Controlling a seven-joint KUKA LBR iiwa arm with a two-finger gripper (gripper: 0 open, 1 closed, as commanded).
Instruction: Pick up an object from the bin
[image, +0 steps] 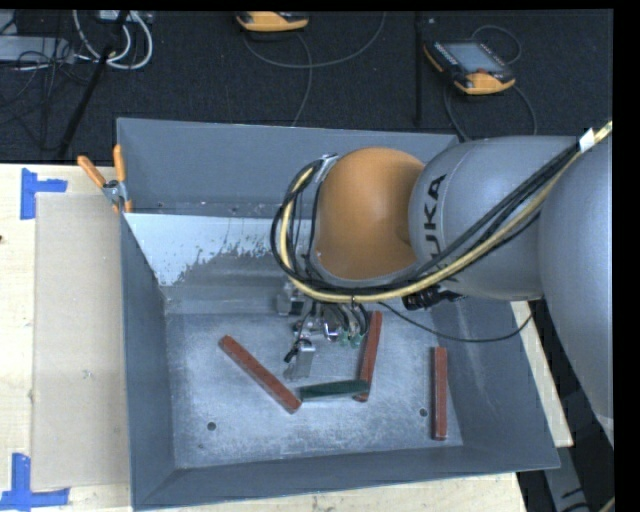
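- The big grey arm (500, 220) comes in from the right. It has a round orange cover (365, 215) and black and yellow cables (297, 215) on its wrist.
- Under the cover, the claw (303, 350) points down into the grey metal bin (150, 400), near the middle of the floor.
- The claw is small and dark from here. I cannot tell if it is apart or together, or if it has anything in it.
- A long red-brown stick (258, 372) lies slanted on the floor, just left of the claw. Its lower end reaches under the claw.
- A short dark green stick (332, 390) lies flat just below the claw. One end is close to the long stick's lower end.
- A second red-brown stick (369, 355) lies just right of the claw. Its lower end is by the green stick's other end.
- A third red-brown stick (438, 392) lies well apart, near the right wall.
- The claw is closest to the green stick and the slanted one. I cannot tell which one it is over.
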